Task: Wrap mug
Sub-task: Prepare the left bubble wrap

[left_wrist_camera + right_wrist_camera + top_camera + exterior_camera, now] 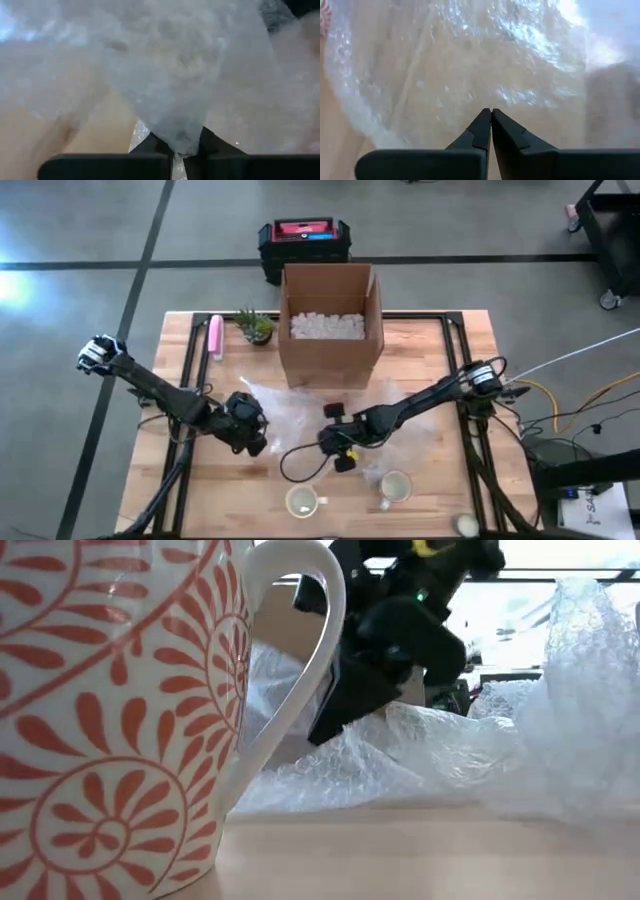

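Note:
A clear bubble wrap sheet (300, 412) lies crumpled on the middle of the wooden table (440, 350). Two mugs stand upright near the front edge, one (303, 501) left of the other (393, 488). The low view shows a white mug with a red pattern (120, 720) close up. My left gripper (252, 432) is at the sheet's left edge, shut on it. My right gripper (340, 448) is shut, low over the sheet's near part (470, 60), just behind the mugs. My left gripper pinches a gathered bunch of the bubble wrap's left edge (180, 140) between its two fingers. The wrap fans out wide beyond the fingers, several layers bunched together. My right gripper points down and forward with its shut fingertips (325, 730) at the wrap's surface; whether they press on it I cannot tell.
An open cardboard box (330, 355) with white packing peanuts stands at the table's far middle. Left of it are a small plant (257, 327) and a pink object (215, 337). A black cable (295, 465) loops on the table near the mugs. A black and red case (303, 242) sits beyond the table.

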### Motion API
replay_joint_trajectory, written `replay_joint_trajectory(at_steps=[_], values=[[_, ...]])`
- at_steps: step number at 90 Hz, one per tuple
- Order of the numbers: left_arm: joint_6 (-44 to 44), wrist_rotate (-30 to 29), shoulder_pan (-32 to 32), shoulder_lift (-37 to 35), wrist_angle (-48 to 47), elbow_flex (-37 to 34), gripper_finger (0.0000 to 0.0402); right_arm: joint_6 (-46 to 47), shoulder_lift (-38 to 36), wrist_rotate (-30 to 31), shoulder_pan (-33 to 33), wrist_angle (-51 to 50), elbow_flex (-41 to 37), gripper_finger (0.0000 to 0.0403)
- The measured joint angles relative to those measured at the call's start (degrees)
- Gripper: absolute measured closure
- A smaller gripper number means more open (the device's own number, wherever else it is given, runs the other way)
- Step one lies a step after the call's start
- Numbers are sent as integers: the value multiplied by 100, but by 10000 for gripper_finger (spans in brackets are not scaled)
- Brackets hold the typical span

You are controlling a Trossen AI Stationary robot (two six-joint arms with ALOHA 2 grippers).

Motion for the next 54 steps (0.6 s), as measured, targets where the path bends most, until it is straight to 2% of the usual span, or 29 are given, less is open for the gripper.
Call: replay_joint_trajectory(at_steps=[12,24,35,54], values=[[207,-295,12,14,-445,411,399,497,313,-145,73,-45,2,403],[130,-658,14,-4,-1262,845,399,528,375,-454,233,-532,15,403],[-257,-1045,12,-8,-2131,1297,401,309,300,-494,417,-1182,31,403],[-1050,-1510,76,-10,-3485,1774,401,-569,87,-1302,684,-2092,8,403]])
